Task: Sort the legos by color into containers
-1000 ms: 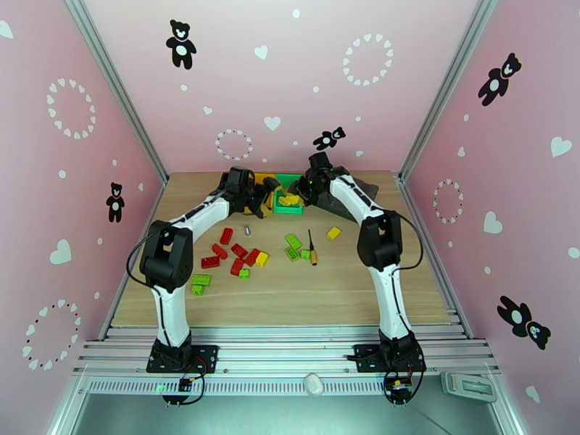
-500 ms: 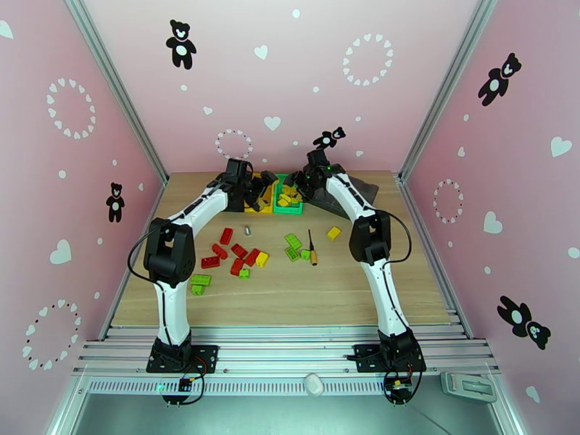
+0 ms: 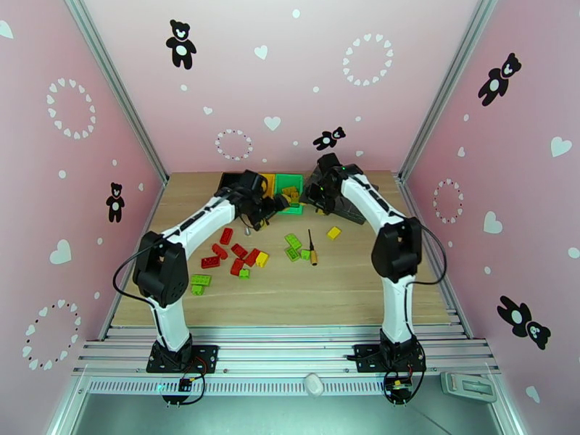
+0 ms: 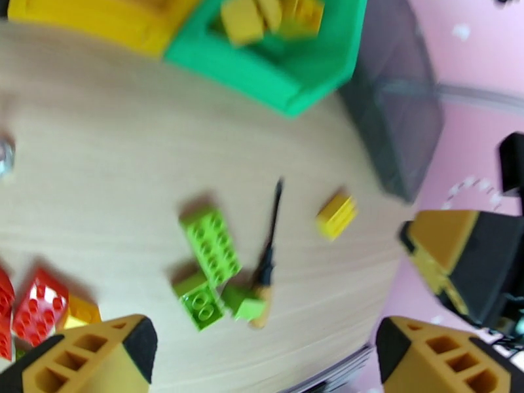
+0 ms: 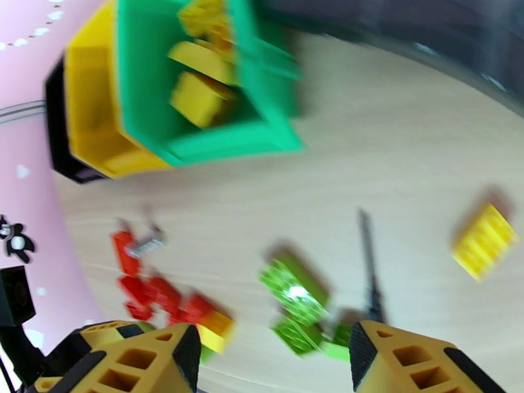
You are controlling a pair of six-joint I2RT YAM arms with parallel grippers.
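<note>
Near the green bin (image 5: 223, 149), left claw (image 4: 265, 338) spread empty, right claw (image 5: 274, 345) parted empty

we see the green bin (image 5: 216, 149) holding several yellow legos (image 5: 200, 99), with the yellow bin (image 5: 98, 126) touching its side and the black bin (image 5: 60, 142) just beyond. on the wooden table (image 5: 393, 139) lie red bricks (image 5: 154, 293) beside a small grey metal piece (image 5: 147, 243), green bricks (image 5: 295, 289) near a thin screwdriver (image 5: 369, 257), and a lone yellow brick (image 5: 486, 242) well apart. the right gripper (image 5: 275, 352) has its fingers (image 5: 137, 361) spread with nothing between them, and a blurred dark tray (image 5: 406, 27) runs along the top
</note>
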